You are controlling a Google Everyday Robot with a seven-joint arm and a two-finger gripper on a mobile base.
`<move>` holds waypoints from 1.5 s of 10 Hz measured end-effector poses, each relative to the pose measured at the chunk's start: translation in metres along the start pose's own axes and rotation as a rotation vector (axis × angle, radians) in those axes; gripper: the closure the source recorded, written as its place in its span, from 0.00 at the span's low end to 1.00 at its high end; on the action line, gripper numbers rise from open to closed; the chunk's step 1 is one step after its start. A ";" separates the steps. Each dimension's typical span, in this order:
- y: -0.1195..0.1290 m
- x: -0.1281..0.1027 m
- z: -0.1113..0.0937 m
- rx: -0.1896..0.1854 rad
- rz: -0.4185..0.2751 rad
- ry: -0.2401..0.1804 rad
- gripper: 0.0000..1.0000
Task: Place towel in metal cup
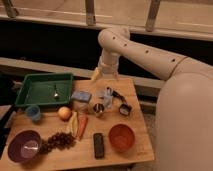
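My end effector (pixel 105 75) hovers over the counter's (pixel 141 146) back edge; its fingers are apart. Approach step: next I should descend onto the towel (pixel 107 94) near the metal cup (pixel 98 108).

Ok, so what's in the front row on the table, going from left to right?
Purple bowl → grapes → flat black device → orange bowl. The gripper hangs over the far edge of the table, behind this row.
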 end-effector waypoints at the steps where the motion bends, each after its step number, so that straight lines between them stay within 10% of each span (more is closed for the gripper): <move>1: 0.000 0.000 0.000 0.000 0.000 0.000 0.20; 5: 0.000 0.000 0.000 0.000 0.000 0.000 0.20; 9: 0.003 -0.027 -0.013 0.002 0.018 -0.104 0.20; 15: -0.017 -0.044 0.043 0.053 0.096 -0.113 0.20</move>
